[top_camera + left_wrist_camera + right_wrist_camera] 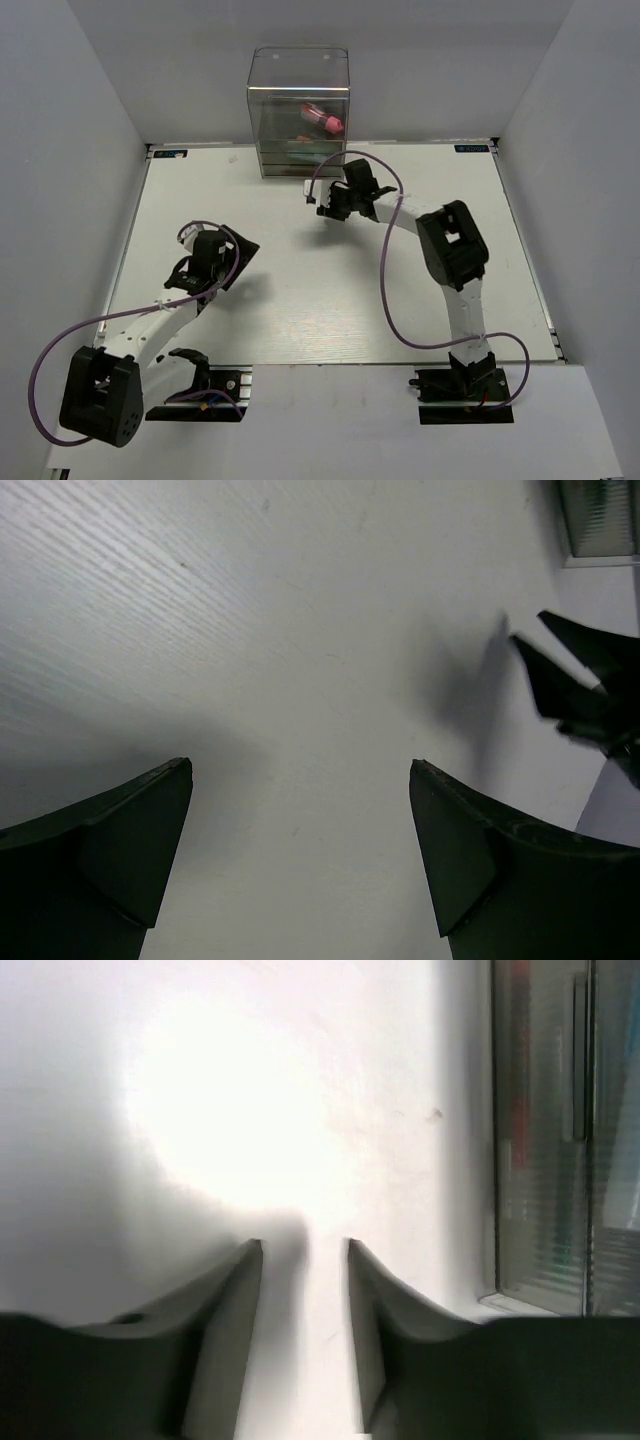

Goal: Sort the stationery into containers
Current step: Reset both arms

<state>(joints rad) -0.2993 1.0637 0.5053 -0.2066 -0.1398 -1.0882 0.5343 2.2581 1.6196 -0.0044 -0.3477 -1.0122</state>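
The right gripper [305, 1250] hangs low over the white table [300, 300]. Its fingers are only narrowly parted, with nothing between them. Just beside it, on the far side, stands the tall clear container [298, 110], whose ribbed front [560, 1160] fills the right edge of the right wrist view. A pink tube with a dark end [325, 120] lies on an upper level inside. Lower levels hold more coloured items, too blurred to name. Well apart, nearer the bases, the left gripper [300, 770] has its fingers spread wide and empty above the bare tabletop.
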